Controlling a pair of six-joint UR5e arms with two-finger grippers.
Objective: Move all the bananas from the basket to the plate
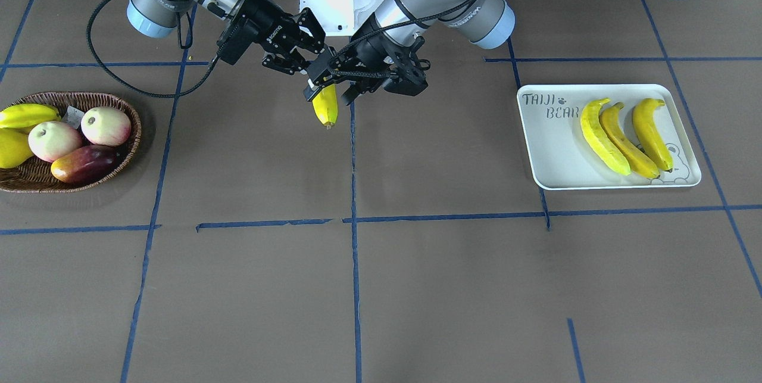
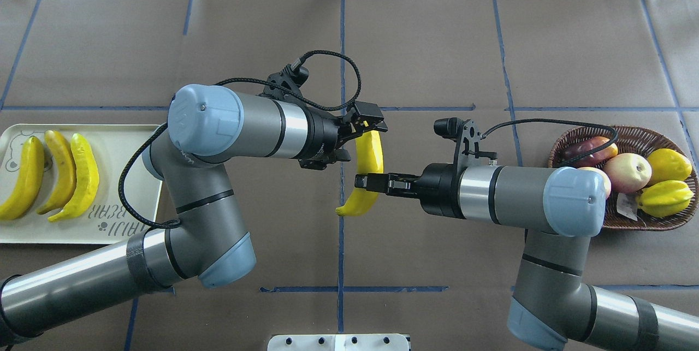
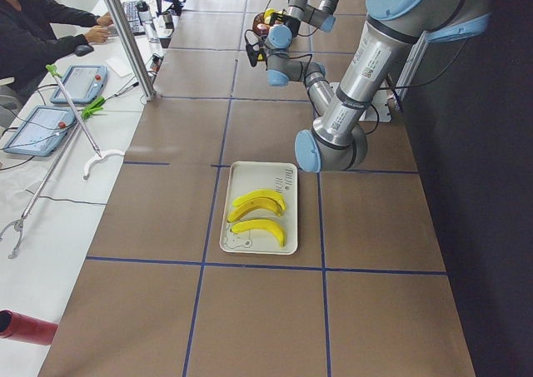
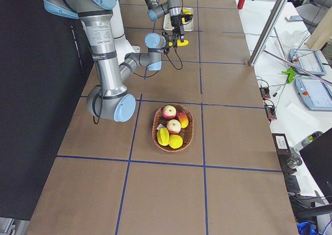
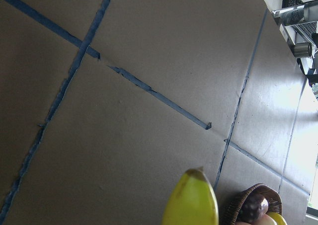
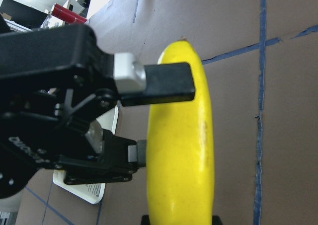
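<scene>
- Yellow banana (image 2: 370, 157): held clear of the table (image 1: 417, 287), over the centre blue tape line (image 2: 341, 242), about midway between basket and plate. It lies roughly along that line, with one brown-nubbed tip pointing away from the robot's base.
- Left arm: enters from the plate side and is bent sharply at the elbow. Its wrist reaches sideways toward the table's middle.
- Left tool (image 6: 166, 118): fingers on opposite sides of the banana's far portion and wide open. The free tip shows low in the left wrist view.
- Right arm: enters from the basket side, forearm raised and wrist slanting downward, pointing toward the left arm.
- Right tool (image 2: 367, 182): clamped on the same banana, nearer its middle, on the robot's side of the left tool.
- Plate (image 1: 550, 150): white tray on the robot's left end of the table. It carries three bananas (image 1: 628, 143) side by side at the bear-drawing end, beside the lettering.
- Basket (image 1: 77, 97): brown wicker, on the robot's right end. It holds two apples (image 1: 106, 125), a dark red fruit (image 1: 83, 164) and yellow fruits (image 1: 27, 115).
</scene>
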